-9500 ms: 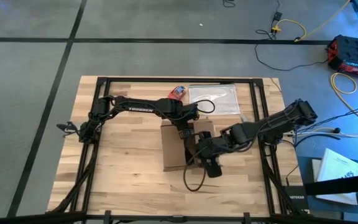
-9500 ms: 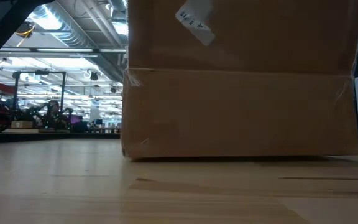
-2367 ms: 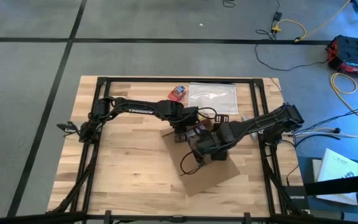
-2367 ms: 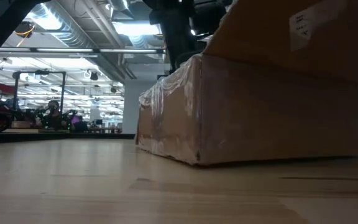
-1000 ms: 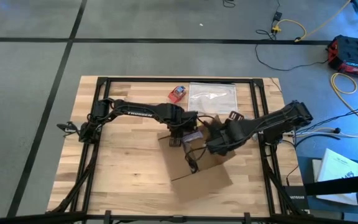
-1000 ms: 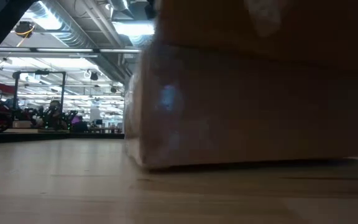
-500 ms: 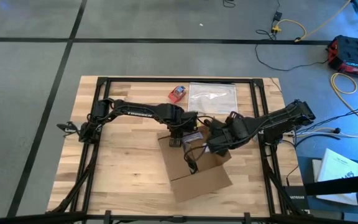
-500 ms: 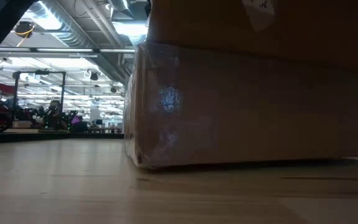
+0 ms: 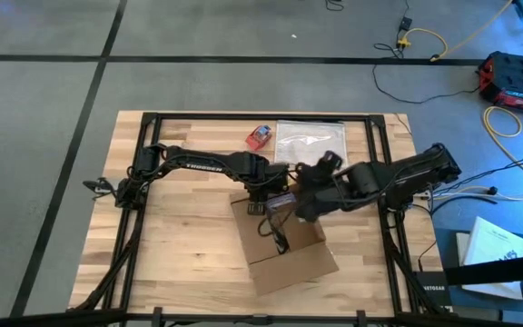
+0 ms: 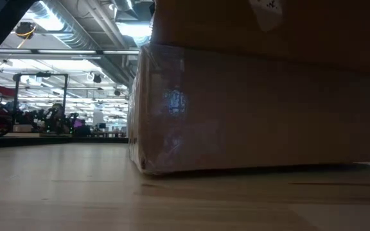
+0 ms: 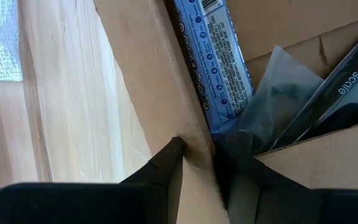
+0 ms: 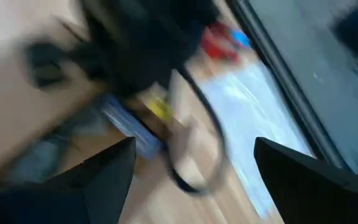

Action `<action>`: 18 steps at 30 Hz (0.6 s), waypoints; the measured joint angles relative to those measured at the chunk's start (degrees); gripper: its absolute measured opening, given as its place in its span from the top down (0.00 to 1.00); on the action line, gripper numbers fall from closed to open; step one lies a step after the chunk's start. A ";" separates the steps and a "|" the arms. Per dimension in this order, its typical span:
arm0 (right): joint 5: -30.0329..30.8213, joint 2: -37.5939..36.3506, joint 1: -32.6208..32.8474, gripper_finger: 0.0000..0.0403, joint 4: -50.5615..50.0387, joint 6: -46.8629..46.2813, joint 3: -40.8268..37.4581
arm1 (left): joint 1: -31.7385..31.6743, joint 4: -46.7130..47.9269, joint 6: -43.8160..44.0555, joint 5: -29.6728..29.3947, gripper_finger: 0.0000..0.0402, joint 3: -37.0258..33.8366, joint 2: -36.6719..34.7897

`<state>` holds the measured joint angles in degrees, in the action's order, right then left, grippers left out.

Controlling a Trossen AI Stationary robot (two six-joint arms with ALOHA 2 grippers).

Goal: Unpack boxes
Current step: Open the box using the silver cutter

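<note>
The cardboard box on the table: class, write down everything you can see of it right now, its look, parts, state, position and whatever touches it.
The cardboard box is shallow, brown and skewed to the table edges, near the middle. Its side carries shiny clear tape and a white label higher up. It is open: inside lie a blue printed packet and dark items in clear plastic. The left gripper is shut on a flap edge; the right gripper, open, hovers over the far end.
</note>
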<state>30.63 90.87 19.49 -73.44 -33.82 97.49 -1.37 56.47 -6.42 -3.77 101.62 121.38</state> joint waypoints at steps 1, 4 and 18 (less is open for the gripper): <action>-2.54 0.00 0.00 0.25 4.15 2.69 0.11 | 0.00 -0.01 0.02 -0.01 0.81 0.00 0.00; -9.26 0.13 0.06 0.31 13.25 8.58 0.11 | 0.00 -0.04 0.23 0.00 0.81 0.00 0.00; -34.64 1.49 -0.02 0.57 19.27 13.13 -6.95 | -0.04 -0.60 1.27 0.20 0.81 0.00 0.02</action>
<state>-4.01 92.36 19.47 -54.18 -20.69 90.54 -1.41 55.86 -5.15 -3.57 101.62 121.40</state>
